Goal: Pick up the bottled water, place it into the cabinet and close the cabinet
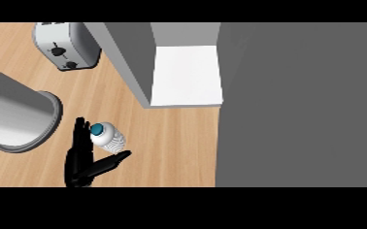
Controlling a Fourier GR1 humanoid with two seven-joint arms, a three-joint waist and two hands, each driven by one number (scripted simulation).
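Observation:
The bottled water (109, 137), white and ribbed with a teal cap, stands on the wooden counter (172, 145) at lower left. My left hand (80, 162) is at its left side. The straight fingers (80, 131) run up along the cap, and the thumb (114, 160) stretches out below the bottle. The hand is open, and the bottle sits in the gap between fingers and thumb. The cabinet (186, 75) is open at the upper middle, showing a white inner floor. Its wide grey door (290, 102) fills the right side. My right hand does not show.
A silver toaster (64, 46) stands at the back left. A large grey round container (25, 119) sits at the left edge, close to my left hand. The cabinet's grey side wall (129, 58) rises between the toaster and the opening.

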